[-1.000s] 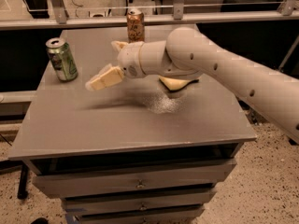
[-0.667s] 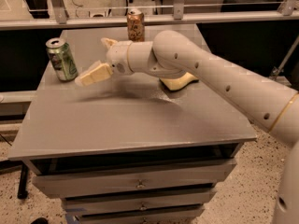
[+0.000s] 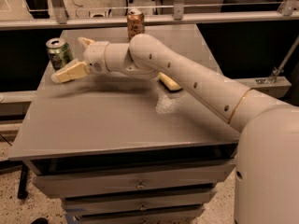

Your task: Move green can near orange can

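Observation:
The green can [image 3: 59,53] stands upright near the table's far left edge. The orange can [image 3: 135,24] stands upright at the far edge, to the right of it and well apart. My gripper [image 3: 68,59] is open at the green can's right side. One finger [image 3: 70,72] reaches in front of the can and the other [image 3: 85,42] sits just behind and right of it. I cannot tell whether either finger touches the can. My arm [image 3: 187,78] stretches across the table from the right.
The grey table [image 3: 93,125] has drawers under its front edge. A pale yellow object [image 3: 169,82] lies mid-table, partly hidden by my arm. A light patch [image 3: 166,105] marks the surface near it. A metal railing [image 3: 210,17] runs behind the table.
My gripper has moved left across the table and now sits against the green can's right side. Both cans stand where they were.

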Available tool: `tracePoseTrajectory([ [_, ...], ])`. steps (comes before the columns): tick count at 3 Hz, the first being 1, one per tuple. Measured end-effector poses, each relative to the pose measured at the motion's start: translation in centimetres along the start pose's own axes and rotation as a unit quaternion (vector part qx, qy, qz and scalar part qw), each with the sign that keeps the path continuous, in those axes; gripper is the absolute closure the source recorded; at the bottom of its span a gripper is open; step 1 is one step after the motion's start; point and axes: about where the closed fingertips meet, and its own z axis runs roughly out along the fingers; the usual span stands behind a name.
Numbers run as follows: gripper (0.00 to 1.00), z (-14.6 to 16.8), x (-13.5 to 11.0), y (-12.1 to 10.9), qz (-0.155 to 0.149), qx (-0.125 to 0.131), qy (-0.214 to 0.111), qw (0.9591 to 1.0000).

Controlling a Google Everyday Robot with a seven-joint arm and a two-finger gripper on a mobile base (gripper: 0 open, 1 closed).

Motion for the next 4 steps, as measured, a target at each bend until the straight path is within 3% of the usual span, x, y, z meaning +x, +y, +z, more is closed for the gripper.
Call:
tracePoseTrajectory([
  [2, 0.41, 4.4, 0.4, 1.9, 0.005, -0.036, -0.009, 0.9993],
  [3, 0.64, 4.1, 0.8, 2.1, 0.005, -0.034, -0.005, 0.9994],
  [4, 0.87, 1.8, 0.9, 1.5, 0.003, -0.012, 0.001, 0.9999],
])
